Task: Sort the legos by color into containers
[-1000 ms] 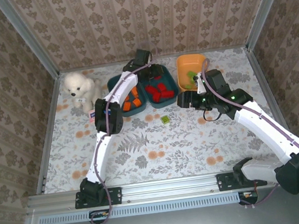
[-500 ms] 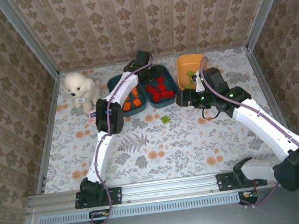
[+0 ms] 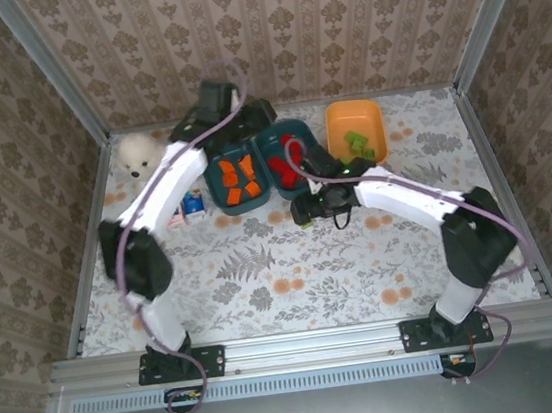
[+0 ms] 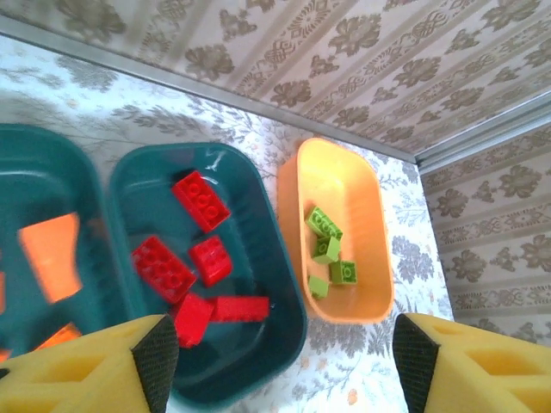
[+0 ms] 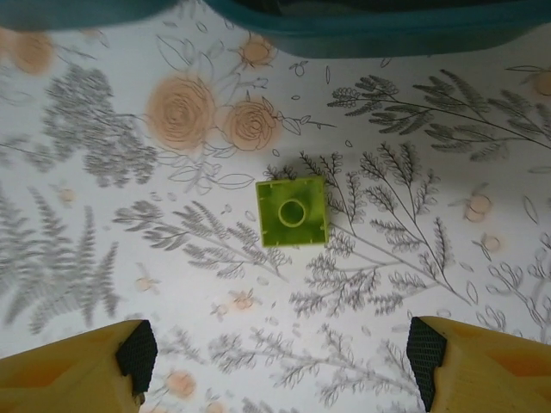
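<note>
A single light green lego (image 5: 293, 211) lies upside down on the flowered table, just ahead of my open right gripper (image 5: 282, 357), which hovers over it with nothing between its fingers. From above, that right gripper (image 3: 304, 206) sits just in front of the teal trays. My left gripper (image 3: 257, 118) hangs open and empty over the back of the trays, also visible as the left gripper (image 4: 284, 366). Orange legos (image 3: 240, 178) fill the left teal tray (image 3: 214, 174). Red legos (image 4: 194, 267) lie in the right teal tray (image 4: 250, 224). Green legos (image 4: 329, 249) rest in the orange tray (image 4: 336, 181).
A white plush dog (image 3: 138, 153) sits at the back left, with small blue and white items (image 3: 187, 205) in front of it. Wallpapered walls and a metal frame enclose the table. A teal tray rim (image 5: 370, 26) lies just beyond the loose green lego.
The right gripper has swung left from beside the orange tray to above the loose green lego. The left arm's elbow has swung out to the left, and its gripper has risen above the trays.
</note>
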Available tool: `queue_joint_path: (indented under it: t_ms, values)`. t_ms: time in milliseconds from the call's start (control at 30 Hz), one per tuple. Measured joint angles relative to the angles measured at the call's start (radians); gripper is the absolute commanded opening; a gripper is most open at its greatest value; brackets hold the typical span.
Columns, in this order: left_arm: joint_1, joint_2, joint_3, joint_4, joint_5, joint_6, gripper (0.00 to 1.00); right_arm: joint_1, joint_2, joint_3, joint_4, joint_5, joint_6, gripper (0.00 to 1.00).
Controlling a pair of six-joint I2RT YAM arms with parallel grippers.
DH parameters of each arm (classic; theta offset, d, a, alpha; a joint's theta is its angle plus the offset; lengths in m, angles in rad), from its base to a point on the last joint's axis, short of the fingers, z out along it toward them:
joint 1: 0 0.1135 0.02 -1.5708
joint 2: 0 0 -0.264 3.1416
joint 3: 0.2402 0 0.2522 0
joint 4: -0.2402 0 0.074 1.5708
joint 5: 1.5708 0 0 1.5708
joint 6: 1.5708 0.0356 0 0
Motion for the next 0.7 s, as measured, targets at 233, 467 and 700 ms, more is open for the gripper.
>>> queue_joint_path:
  t_ms: [233,467,700]
  values:
    - [0.015,-0.367,-0.509,0.001,0.027,0.030,0.82,0.016,0.145,0.073,0.002,0.067,-0.026,0.77]
    - [0.015,-0.690,-0.706,-0.105,0.040,0.032,0.84,0.028,0.224,0.085,0.002,0.076,-0.031,0.67]
    - [0.016,-0.802,-0.739,-0.166,0.040,0.028,0.82,0.036,0.254,0.091,0.008,0.097,-0.038,0.51]
